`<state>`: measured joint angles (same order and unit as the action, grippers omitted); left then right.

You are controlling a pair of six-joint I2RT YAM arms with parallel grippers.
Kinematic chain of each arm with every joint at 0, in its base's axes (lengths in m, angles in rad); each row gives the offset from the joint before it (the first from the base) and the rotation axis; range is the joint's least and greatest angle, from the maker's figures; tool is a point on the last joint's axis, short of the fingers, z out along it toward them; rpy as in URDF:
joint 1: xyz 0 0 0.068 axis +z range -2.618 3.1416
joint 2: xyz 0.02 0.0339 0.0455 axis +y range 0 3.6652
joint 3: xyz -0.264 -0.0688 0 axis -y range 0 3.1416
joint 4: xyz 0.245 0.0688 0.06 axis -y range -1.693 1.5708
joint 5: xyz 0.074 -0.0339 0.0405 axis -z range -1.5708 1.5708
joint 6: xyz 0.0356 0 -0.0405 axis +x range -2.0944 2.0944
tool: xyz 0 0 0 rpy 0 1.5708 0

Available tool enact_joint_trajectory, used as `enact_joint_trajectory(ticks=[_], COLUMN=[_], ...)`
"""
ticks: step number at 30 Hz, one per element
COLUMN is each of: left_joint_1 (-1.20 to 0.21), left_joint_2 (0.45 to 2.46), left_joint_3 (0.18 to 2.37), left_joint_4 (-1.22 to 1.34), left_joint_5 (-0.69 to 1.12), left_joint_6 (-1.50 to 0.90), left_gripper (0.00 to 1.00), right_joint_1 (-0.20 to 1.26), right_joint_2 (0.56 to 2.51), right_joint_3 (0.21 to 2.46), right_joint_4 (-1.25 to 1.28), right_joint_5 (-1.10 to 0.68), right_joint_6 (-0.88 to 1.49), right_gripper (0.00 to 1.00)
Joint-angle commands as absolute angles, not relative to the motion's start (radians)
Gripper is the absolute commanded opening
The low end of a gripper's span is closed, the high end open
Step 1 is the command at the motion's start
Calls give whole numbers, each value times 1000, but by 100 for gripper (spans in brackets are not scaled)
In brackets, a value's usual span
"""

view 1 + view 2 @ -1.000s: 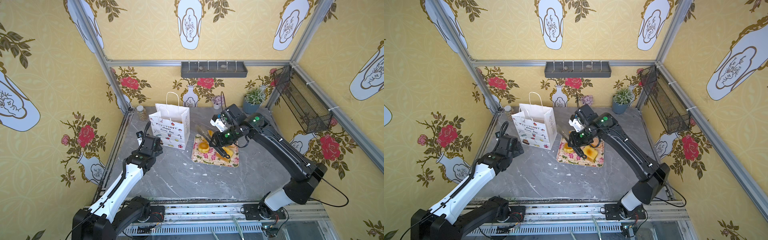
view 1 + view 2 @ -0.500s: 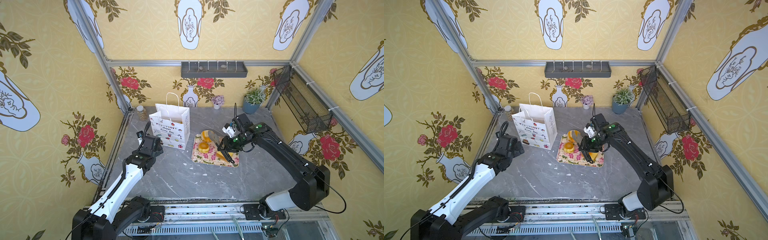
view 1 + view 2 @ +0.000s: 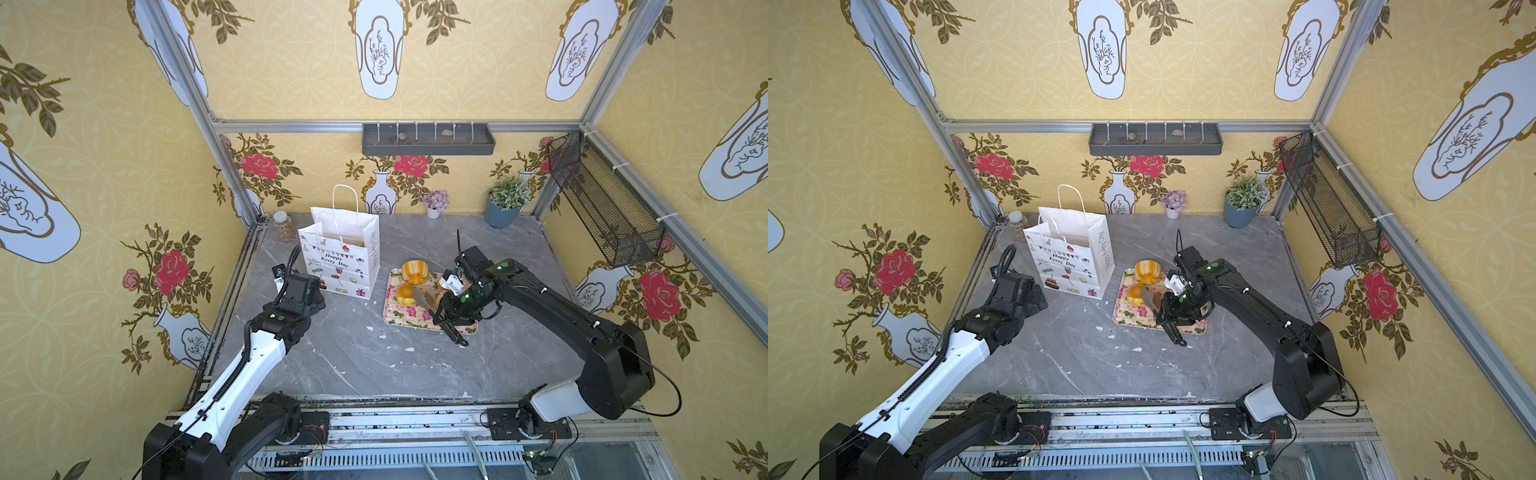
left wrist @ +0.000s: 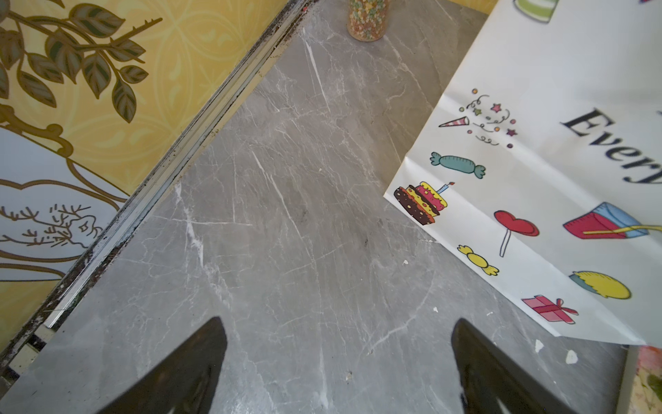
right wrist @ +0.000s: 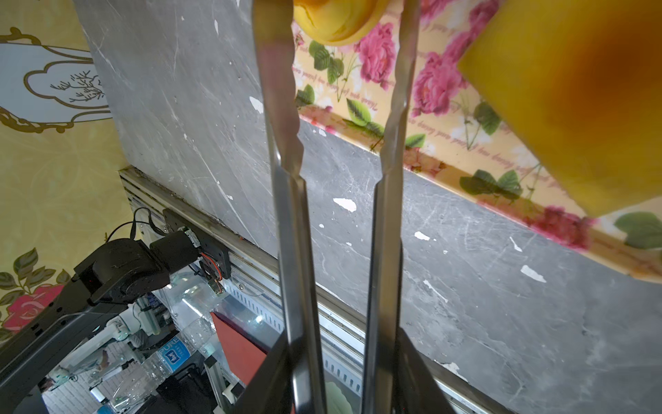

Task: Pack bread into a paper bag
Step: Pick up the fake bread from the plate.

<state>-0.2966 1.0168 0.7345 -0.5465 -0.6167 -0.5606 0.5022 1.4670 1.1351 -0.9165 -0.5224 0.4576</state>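
Observation:
The white paper bag (image 3: 338, 262) (image 3: 1067, 257) (image 4: 555, 161) stands upright and open at the back left. Bread lies on a floral tray (image 3: 399, 320) (image 5: 447, 118): a pumpkin-shaped bun (image 3: 415, 271) (image 3: 1147, 271), a round bun (image 3: 405, 294) (image 5: 336, 18) and square toast (image 5: 573, 89). My right gripper (image 3: 449, 316) (image 5: 342, 358) hangs over the tray, shut on metal tongs (image 3: 420, 297) (image 5: 286, 215). The tong arms are spread, reach toward the round bun and hold nothing that I can see. My left gripper (image 3: 318, 293) (image 4: 338, 344) is open and empty over the table beside the bag.
A jar (image 3: 284, 224) stands behind the bag in the corner. A potted plant (image 3: 505, 203) and a small flower pot (image 3: 435, 203) stand along the back wall. A wire basket (image 3: 602, 203) hangs on the right wall, a grey shelf (image 3: 428, 139) on the back wall.
My right arm has pulled back from the bag side toward the right and come down over the tray with the tongs. The left arm has not moved.

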Motion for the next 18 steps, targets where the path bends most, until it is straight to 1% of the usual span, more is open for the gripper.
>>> enact_joint_trajectory(ticks=[1, 14, 16, 17, 18], left_joint_1=[-297, -297, -297, -295, -296], left_joint_2=[1027, 1033, 1032, 1032, 1032], left_joint_3=[738, 747, 750, 751, 753], left_joint_4=[-535, -529, -529, -532, -534], left_joint_5=[-614, -621, -620, -621, -624], left_joint_6=[-573, -560, -559, -558, -557], left_gripper=[99, 99, 99, 99, 99], right_joint_1=[506, 504, 504, 504, 503], right_joint_2=[1466, 1561, 1576, 1583, 1584], right_joint_3=[1115, 1137, 1139, 1142, 1146], right_joint_4=[-854, -784, -783, -786, -791], right_joint_5=[-574, -603, -608, -610, -612], right_joint_6=[504, 493, 485, 482, 479], right_gripper=[42, 43, 39, 31, 21])
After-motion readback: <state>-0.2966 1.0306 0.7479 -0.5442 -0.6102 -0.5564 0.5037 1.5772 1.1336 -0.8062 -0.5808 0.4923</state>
